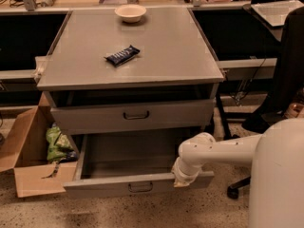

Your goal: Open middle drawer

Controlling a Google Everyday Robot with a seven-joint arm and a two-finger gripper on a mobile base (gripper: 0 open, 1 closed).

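Middle drawer (109, 189) stands well out beneath the bench (156, 70). Your tool (182, 179) sits at its front rim, right of the loop handle (140, 186); whether it grips, I cannot tell. Judged rigid sheet metal, moderately heavy. Pull at the centred handle to avoid racking.

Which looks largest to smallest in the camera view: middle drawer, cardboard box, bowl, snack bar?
1. middle drawer, pulled out, with the pincer at its front's right end
2. cardboard box
3. bowl and snack bar: these look alike, and the bowl sits farther back, so no ranking.
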